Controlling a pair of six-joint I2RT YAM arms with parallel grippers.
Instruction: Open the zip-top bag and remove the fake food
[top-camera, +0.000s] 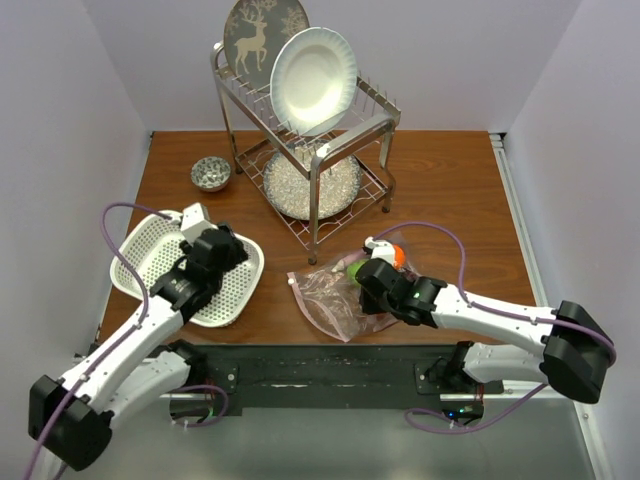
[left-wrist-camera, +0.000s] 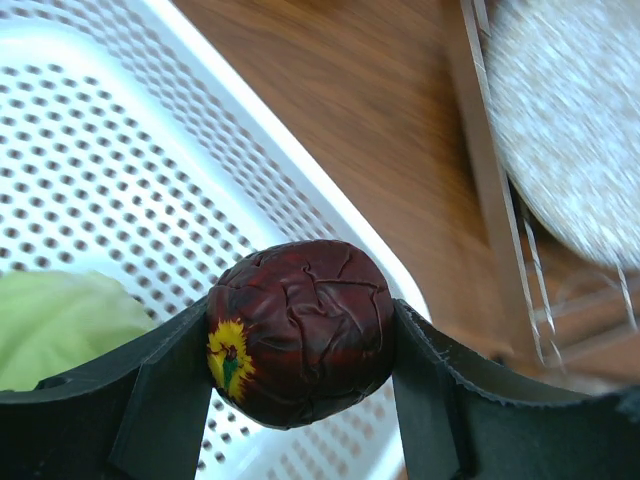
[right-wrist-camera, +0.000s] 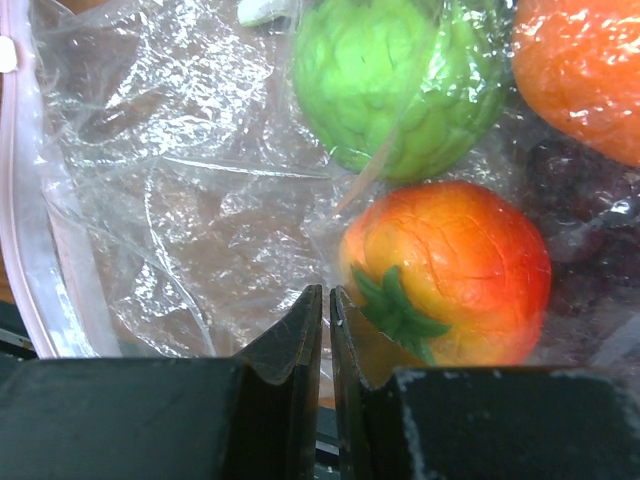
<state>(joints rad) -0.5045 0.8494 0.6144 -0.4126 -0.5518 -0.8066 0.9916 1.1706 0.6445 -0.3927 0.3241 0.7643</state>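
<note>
Near left: left gripper (left-wrist-camera: 300, 345), jaws spread, clamps a dark red fruit (left-wrist-camera: 300, 300) over the basket (left-wrist-camera: 120, 150). Near centre: right gripper (right-wrist-camera: 326, 320), jaws almost together, pinches the bag (right-wrist-camera: 170, 200); its fruits (right-wrist-camera: 450, 270) partly cut off.

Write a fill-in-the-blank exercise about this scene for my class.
1. The left gripper holds a dark red fruit over the white ____.
2. The right gripper pinches the clear zip-top ____.
3. On the dish rack, a plain white ____ leans on the top tier.
Missing words: basket; bag; plate.
</note>
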